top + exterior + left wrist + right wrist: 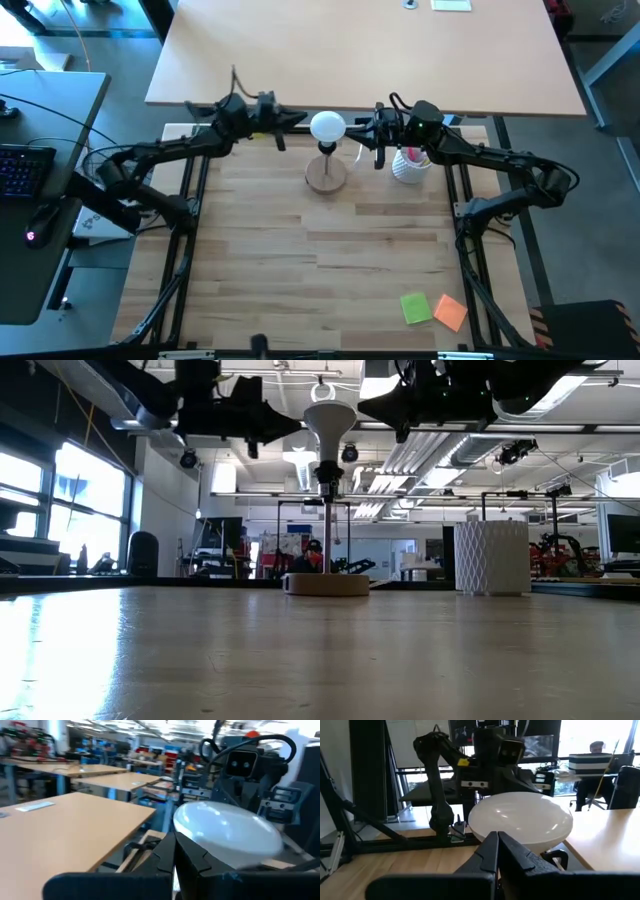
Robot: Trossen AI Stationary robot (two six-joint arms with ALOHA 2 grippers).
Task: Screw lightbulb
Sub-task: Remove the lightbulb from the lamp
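Bright windows light a workshop with tan desks.

The lightbulb has a smooth white surface with a soft sheen. The lamp base is light wood. The table is planked wood, slightly glossy. The white cup shows a ribbed, textured wall.
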